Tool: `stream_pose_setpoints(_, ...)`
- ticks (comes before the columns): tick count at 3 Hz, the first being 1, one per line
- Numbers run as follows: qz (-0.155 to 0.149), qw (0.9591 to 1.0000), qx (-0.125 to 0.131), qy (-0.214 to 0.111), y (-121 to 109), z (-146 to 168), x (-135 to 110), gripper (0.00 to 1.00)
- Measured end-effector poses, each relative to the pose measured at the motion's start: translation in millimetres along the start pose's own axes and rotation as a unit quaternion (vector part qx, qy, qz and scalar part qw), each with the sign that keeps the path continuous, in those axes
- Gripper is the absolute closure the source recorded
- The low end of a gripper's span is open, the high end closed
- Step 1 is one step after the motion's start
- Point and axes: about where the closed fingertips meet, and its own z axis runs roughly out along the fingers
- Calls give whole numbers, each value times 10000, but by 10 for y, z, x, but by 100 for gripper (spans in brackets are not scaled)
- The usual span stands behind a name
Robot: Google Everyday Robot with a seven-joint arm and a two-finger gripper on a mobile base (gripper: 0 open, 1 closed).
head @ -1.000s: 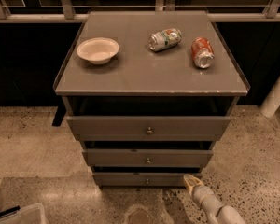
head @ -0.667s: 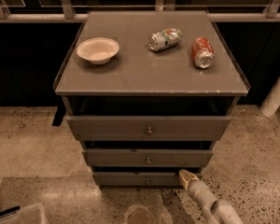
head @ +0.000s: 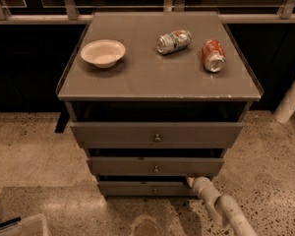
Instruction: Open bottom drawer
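The bottom drawer [head: 137, 188] is the narrowest, lowest grey-brown front of three, with a small round metal knob [head: 155, 190] at its centre. My gripper [head: 191, 181] comes in from the lower right on a white arm [head: 221, 208]. Its tip sits at the top right corner of the bottom drawer's front, just under the middle drawer [head: 155, 166], to the right of the knob.
The widest top drawer [head: 156, 134] sits above. On the cabinet top [head: 152, 73] lie a white bowl [head: 103, 52], a crushed green-silver can [head: 174, 41] and a crushed red can [head: 213, 55]. A white post [head: 291, 102] stands at right. A pale bin corner [head: 19, 226] is at bottom left.
My gripper has moved up and slightly left along the floor side, from beside the bottom drawer's lower right to its top right corner. The drawers have not moved.
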Motion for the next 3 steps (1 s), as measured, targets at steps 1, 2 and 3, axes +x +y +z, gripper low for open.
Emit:
stream_pose_setpoints(1,82,9996,162,238,-11,-2,152,100)
stream_pose_setpoints(2,142,9982,327,481,-35,3,315,100)
stream_pose_setpoints(3,154,9967,462,652,-62,46,394,100)
